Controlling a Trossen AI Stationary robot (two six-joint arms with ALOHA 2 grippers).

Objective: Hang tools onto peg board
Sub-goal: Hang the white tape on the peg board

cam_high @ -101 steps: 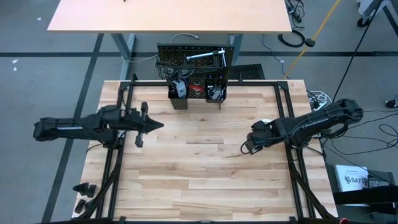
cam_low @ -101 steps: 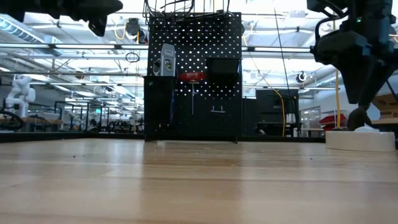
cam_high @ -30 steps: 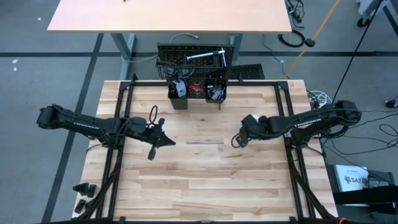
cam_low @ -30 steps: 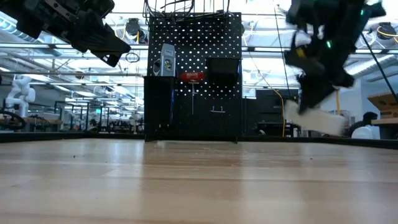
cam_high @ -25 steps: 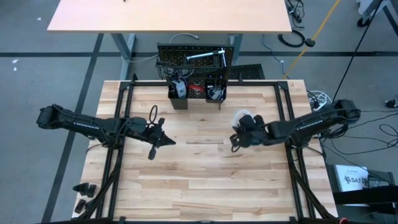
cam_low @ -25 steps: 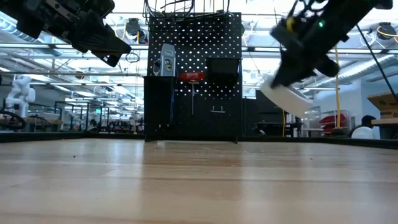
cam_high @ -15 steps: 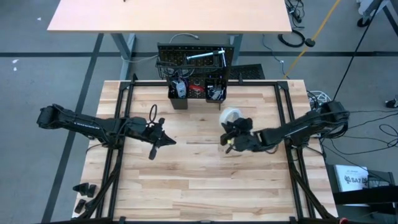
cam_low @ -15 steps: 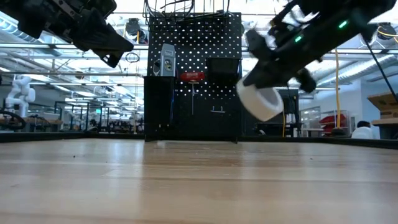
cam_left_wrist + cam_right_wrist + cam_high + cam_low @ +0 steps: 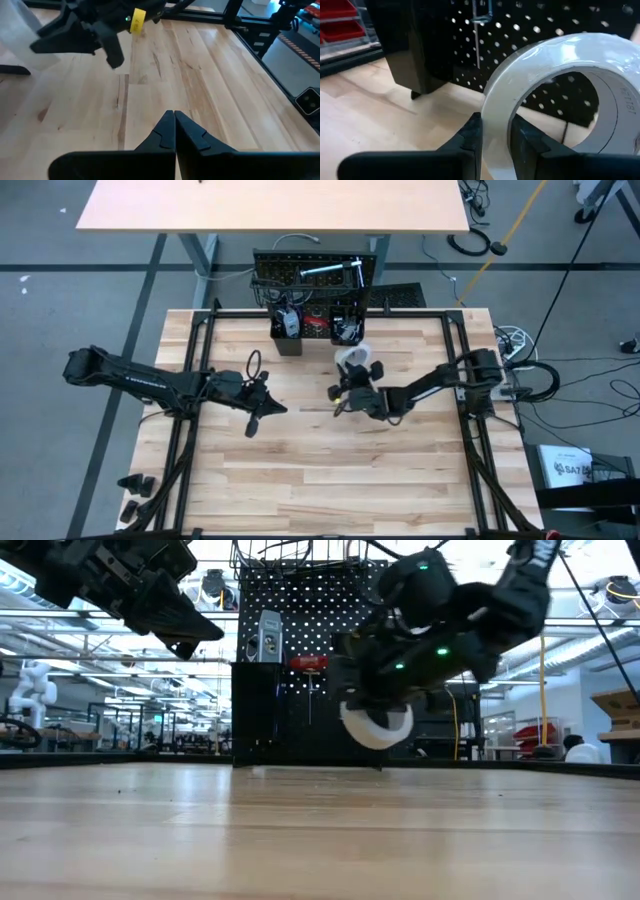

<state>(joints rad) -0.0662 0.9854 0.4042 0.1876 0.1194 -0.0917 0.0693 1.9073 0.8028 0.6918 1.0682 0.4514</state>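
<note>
Right gripper (image 9: 494,136) was seen pinching the wall of the white tape roll (image 9: 555,90), held aloft just short of the peg board (image 9: 530,30). Roll was judged light, rigid, smooth-sided; its wall was best gripped. Left gripper (image 9: 174,131) was pressed together, well apart.

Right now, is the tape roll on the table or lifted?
Lifted. The right gripper pinches the white tape roll clear of the table, near the peg board.

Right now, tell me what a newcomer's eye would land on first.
The white tape roll, pinched by its wall in the right gripper and held above the table just before the upright black perforated peg board. Next, the left gripper, jaws shut, hovering left of centre.
</note>
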